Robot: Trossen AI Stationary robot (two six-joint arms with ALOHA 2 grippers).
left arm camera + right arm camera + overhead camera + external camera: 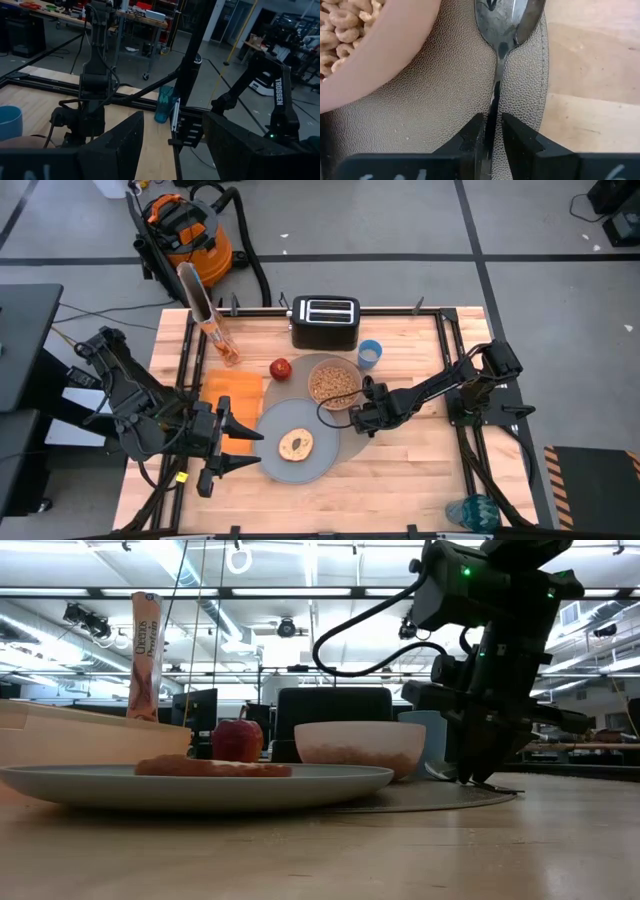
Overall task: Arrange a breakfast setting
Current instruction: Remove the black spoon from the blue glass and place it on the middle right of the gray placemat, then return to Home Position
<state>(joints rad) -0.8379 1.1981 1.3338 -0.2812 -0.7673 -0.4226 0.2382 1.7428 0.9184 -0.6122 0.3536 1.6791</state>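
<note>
A metal spoon (502, 20) lies on the round grey placemat (300, 385), close to its right edge and beside the pale pink bowl (334, 383) of cereal rings. My right gripper (362, 418) points steeply down and is part open around the spoon's handle. The grey-blue plate (295, 465) with the round toasted bread (296, 444) sits on the mat's near part. The red apple (281, 368), blue cup (369, 354) and orange tray (235, 392) rest on the table. My left gripper (245, 447) hovers open above the plate's left rim, with nothing between its fingers. My right gripper has the spoon's thin handle (494, 107) between its two parted fingertips (475, 135), a little way back from the spoon's bowl. The fingers come steeply from above and stand on either side of the handle. The spoon lies flat on the placemat (445, 100).
A black toaster (325, 320) stands at the far edge. A cereal box (205, 315) stands at the far left. A teal vessel (470, 512) sits by the near right corner. Bare wood lies right of the mat and along the near edge.
</note>
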